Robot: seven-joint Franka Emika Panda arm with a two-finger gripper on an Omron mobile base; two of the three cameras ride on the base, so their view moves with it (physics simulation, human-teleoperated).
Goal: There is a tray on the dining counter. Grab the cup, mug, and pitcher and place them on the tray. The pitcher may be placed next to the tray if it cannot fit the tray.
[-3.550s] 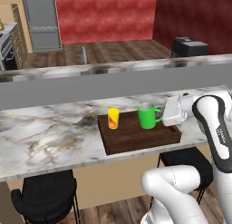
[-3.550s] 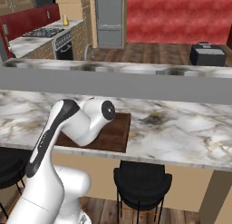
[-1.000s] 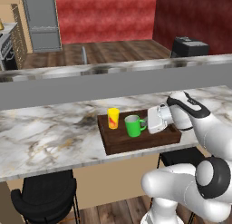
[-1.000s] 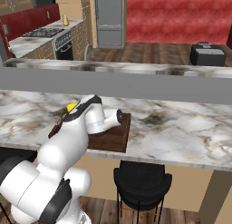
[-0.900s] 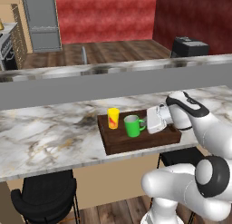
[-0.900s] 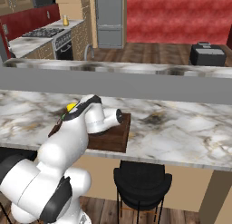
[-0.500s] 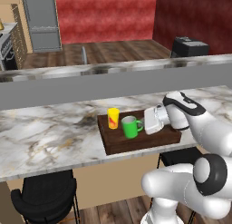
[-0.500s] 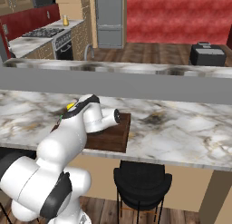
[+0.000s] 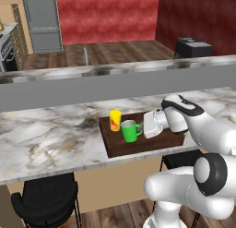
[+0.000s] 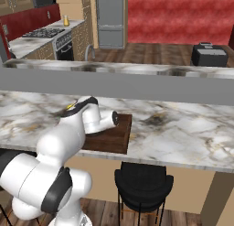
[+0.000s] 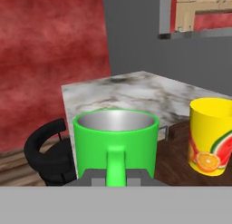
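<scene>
Low over tray (image 9: 138, 144), arm reaches sideways, gripper (image 9: 144, 126) pinching mug (image 9: 130, 130) handle beside cup (image 9: 115, 120).

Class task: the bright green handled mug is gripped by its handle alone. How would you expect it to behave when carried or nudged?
The bright green cylindrical mug looks rigid and empty, its grey inside bare, so probably light. Held only at the thin handle by the gripper, it may swing or slip. Taller than it is wide over the dark brown wooden tray, it could slide or tip, perhaps bumping the yellow tumbler nearby.
</scene>
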